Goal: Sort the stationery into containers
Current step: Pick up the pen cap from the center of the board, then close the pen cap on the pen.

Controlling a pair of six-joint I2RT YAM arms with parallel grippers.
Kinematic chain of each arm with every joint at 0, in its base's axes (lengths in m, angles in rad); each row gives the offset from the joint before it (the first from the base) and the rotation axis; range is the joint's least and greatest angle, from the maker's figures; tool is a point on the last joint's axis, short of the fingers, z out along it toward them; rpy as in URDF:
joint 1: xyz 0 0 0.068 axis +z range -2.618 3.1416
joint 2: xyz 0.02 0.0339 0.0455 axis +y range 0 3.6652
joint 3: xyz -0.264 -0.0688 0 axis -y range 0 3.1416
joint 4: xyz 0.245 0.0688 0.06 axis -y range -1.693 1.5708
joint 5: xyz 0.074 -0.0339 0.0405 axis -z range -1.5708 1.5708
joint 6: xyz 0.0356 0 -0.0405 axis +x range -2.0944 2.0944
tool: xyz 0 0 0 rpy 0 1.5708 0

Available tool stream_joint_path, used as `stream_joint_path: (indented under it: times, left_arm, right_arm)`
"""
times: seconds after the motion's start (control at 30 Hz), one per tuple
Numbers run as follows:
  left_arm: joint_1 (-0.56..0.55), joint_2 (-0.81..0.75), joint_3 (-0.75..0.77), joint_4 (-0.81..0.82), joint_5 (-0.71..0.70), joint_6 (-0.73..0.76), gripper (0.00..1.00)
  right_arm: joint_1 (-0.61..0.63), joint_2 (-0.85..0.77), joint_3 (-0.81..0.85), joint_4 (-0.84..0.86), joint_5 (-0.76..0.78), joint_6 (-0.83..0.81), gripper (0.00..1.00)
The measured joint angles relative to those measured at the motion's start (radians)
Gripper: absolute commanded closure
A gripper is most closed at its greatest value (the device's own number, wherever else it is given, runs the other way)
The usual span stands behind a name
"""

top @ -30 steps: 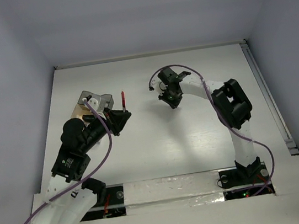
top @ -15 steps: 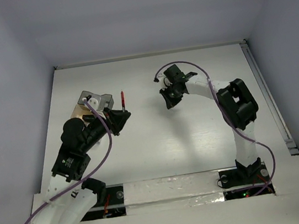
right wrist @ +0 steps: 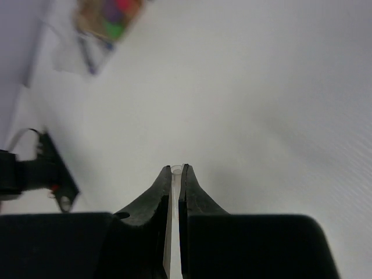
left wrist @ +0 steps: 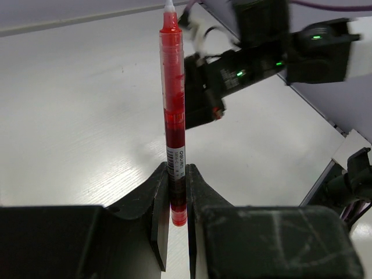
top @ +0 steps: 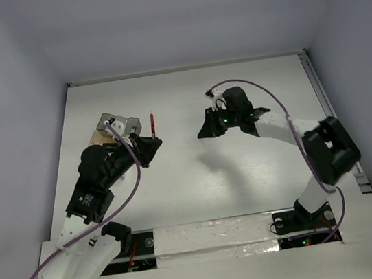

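Since the left gripper (left wrist: 177,174) clamps the red pen (left wrist: 173,104) only at its bottom end, upright, it could pivot or slip w/ any quick swing toward the containers (top: 116,125); these sit toward the counter's far-left corner, just beside the pen; left arm is bent, reaching fwd over the left half; right gripper (top: 205,128) hangs mid-counter, pinched on a thin clear tube (right wrist: 175,171), prob. a cap.

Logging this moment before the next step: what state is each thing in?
left tool, shut on red pen
red pen, gripped near one end, sticking out beyond the tool
right tool, shut on thin clear piece
containers, on the table, coloured items inside
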Motion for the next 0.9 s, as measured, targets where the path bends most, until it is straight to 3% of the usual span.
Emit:
stream_joint_path:
  times: [0.17,0.3,0.67,0.9]
  left_arm:
    - [0.015,0.024,0.0,0.002,0.014,0.0,1.0]
    - [0.024,0.037,-0.011,0.008,0.057,-0.001,1.0]
    - [0.027,0.08,-0.031,0.091,0.29,-0.012,1.0]
    - [0.027,0.117,-0.038,0.12,0.385,-0.032,1.0]
  right_arm:
    - [0.0,-0.262,-0.118,0.332,-0.067,0.195,1.0]
    - [0.0,-0.347,-0.172,0.568,-0.086,0.349,1.0]
    - [0.0,-0.356,-0.266,0.943,-0.071,0.674,1.0]
    - [0.016,-0.335,-0.262,1.093,-0.042,0.735,1.0]
